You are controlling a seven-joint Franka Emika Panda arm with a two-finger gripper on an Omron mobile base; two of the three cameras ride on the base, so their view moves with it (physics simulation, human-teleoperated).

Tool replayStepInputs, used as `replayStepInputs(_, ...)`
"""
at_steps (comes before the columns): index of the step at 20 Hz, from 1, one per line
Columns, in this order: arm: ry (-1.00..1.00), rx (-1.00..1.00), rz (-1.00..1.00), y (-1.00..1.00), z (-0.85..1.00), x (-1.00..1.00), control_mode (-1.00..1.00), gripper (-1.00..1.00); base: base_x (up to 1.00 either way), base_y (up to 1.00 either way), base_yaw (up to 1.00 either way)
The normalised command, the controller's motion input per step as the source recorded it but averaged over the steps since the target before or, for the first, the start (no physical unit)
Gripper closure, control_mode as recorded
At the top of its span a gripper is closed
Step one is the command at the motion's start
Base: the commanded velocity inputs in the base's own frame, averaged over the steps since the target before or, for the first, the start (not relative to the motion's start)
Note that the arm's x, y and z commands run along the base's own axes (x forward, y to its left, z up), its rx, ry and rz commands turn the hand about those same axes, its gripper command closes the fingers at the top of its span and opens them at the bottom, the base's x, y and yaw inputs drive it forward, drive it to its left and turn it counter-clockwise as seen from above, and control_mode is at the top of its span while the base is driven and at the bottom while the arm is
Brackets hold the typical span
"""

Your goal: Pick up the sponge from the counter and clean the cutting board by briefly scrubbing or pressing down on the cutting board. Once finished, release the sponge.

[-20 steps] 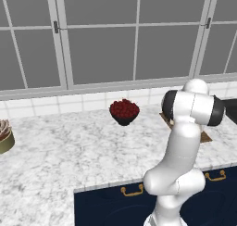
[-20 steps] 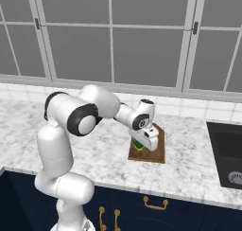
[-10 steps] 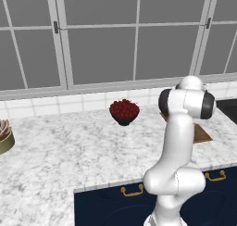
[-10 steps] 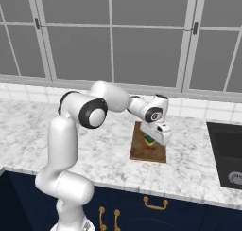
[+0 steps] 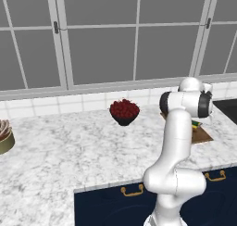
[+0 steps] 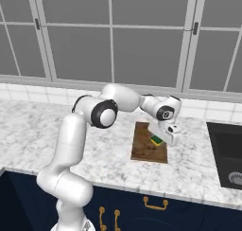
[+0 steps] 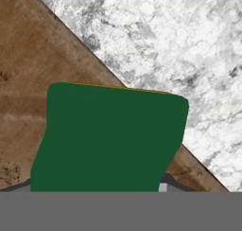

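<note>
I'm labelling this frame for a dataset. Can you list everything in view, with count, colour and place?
sponge: one, dark green over yellow, held over the board's right edge
cutting board: one, brown wood, on the counter below the gripper
counter: one, white and grey marble, over navy drawers with brass handles
bowl of red fruit: one, dark, at the counter's back
sink: one, dark, far right
arm: one, white
gripper: one, shut on the sponge

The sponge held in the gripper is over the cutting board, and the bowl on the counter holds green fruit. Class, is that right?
Not quite: the bowl holds red fruit, as the left base view shows. The rest stands: the gripper holds the sponge over the cutting board on the counter.
</note>
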Motion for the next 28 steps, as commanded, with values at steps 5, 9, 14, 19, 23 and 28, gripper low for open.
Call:
replayStepInputs(5,-0.02,-0.18,0.0,0.89,-1.0,-1.0,-1.0,1.0,0.0,0.0,0.0)
replayStepInputs(9,0.0,-0.26,0.02,0.97,-1.0,-1.0,-1.0,1.0,0.0,0.0,0.0)
replayStepInputs(14,0.01,-0.2,0.05,0.67,-0.6,-1.0,-1.0,1.0,0.0,0.0,0.0)
replayStepInputs(19,0.06,-0.03,0.03,0.99,0.12,-0.34,-1.0,1.0,0.0,0.0,0.0)
replayStepInputs(23,0.09,0.0,0.0,0.94,0.73,0.45,-1.0,1.0,0.0,0.0,0.0)
replayStepInputs(28,0.15,0.05,0.0,0.02,0.48,0.66,-1.0,1.0,0.0,0.0,0.0)
